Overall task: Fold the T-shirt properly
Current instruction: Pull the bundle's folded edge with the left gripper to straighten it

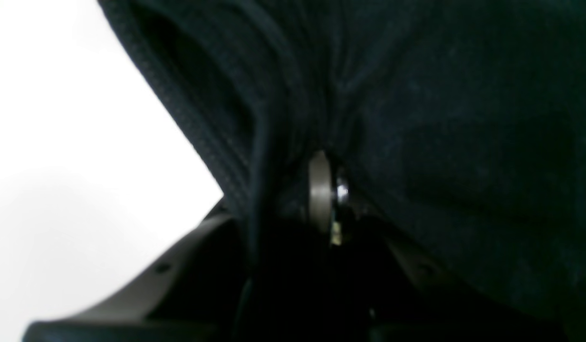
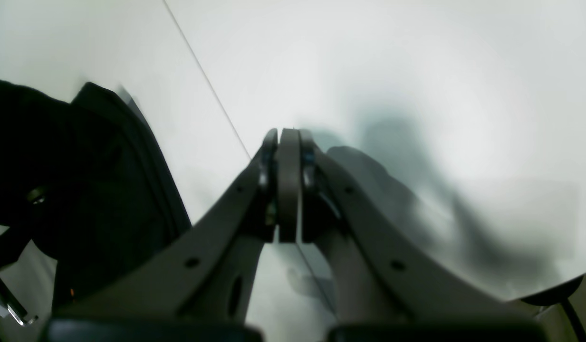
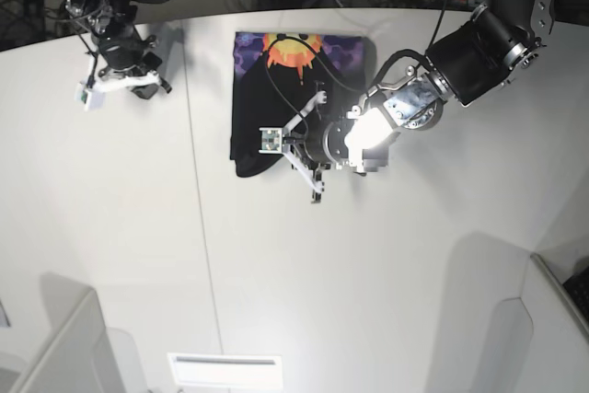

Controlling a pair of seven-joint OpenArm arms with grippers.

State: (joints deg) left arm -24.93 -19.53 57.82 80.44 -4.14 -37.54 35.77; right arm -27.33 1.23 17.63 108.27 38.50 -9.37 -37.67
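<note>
T-shirt (image 3: 276, 89): black cloth, lying in a compact folded block on the white table (image 3: 386, 273), toward the far middle of the base view. The far part shows the purple print with the orange-yellow sun face; the near part is plain black.

T-shirt edge: the near left corner of the block is rounded and bunched. In the left wrist view, ribbed black cloth (image 1: 416, 142) fills most of the frame, gathered into creases that run into the gripper tips.

Left gripper (image 3: 308, 149): on the right in the base view, reaching in over the near right part of the T-shirt. In the left wrist view (image 1: 327, 190) the fingers are held slightly apart by black cloth bunched at the tips, pinching the T-shirt.

Right gripper (image 3: 124, 80): on the left in the base view, at the far left of the table, well apart from the T-shirt. In the right wrist view (image 2: 288, 183) the fingers are pressed flat together with nothing between them, above bare table.

Right wrist view, left side: a dark mass of the T-shirt (image 2: 83, 180) shows at the frame edge, apart from the right gripper.

Table seam (image 3: 198, 227): a thin line runs down the table between the right gripper and the T-shirt.
</note>
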